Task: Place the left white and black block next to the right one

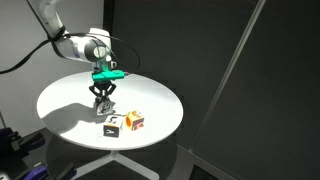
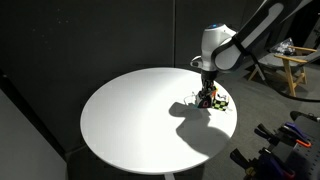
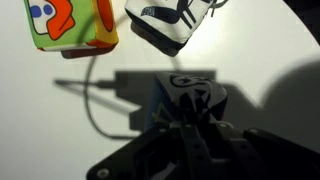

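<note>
Wrist view: jaws clench the blue-faced block (image 3: 185, 92) at lower centre. White-topped black cube (image 3: 165, 25) and orange cube (image 3: 70, 25) sit on the desk (image 3: 270, 50) along the top edge.

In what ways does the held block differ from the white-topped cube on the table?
The held block shows a blue face; the white-topped cube shows none. The held block sits between the fingers of the gripper; the white-topped cube lies free on the table. Both are small, with black-and-white faces.
</note>
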Robot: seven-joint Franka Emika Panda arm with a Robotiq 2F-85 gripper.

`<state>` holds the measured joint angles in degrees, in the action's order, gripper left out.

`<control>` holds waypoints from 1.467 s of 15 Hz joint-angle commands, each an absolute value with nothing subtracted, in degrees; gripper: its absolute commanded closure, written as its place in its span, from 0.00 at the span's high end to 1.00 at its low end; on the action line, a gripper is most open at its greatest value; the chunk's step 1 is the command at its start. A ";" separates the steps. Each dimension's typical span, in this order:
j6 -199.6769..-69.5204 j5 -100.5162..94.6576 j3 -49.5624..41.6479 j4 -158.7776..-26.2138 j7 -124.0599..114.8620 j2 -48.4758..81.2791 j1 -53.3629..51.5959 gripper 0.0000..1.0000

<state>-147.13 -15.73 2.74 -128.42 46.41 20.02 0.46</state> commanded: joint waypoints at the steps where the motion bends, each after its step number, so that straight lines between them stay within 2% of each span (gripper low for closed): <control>1: -147.59 -16.56 3.10 -128.93 47.36 19.21 1.28 0.43; 8: -147.94 -16.15 2.96 -129.15 45.83 18.90 1.07 0.97; 9: -147.74 -15.89 3.00 -129.16 45.44 18.79 1.04 1.00; 22: -144.07 -10.35 2.82 -132.97 10.02 13.76 -2.70 1.00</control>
<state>-146.45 -12.76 2.78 -130.58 17.01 17.41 -1.58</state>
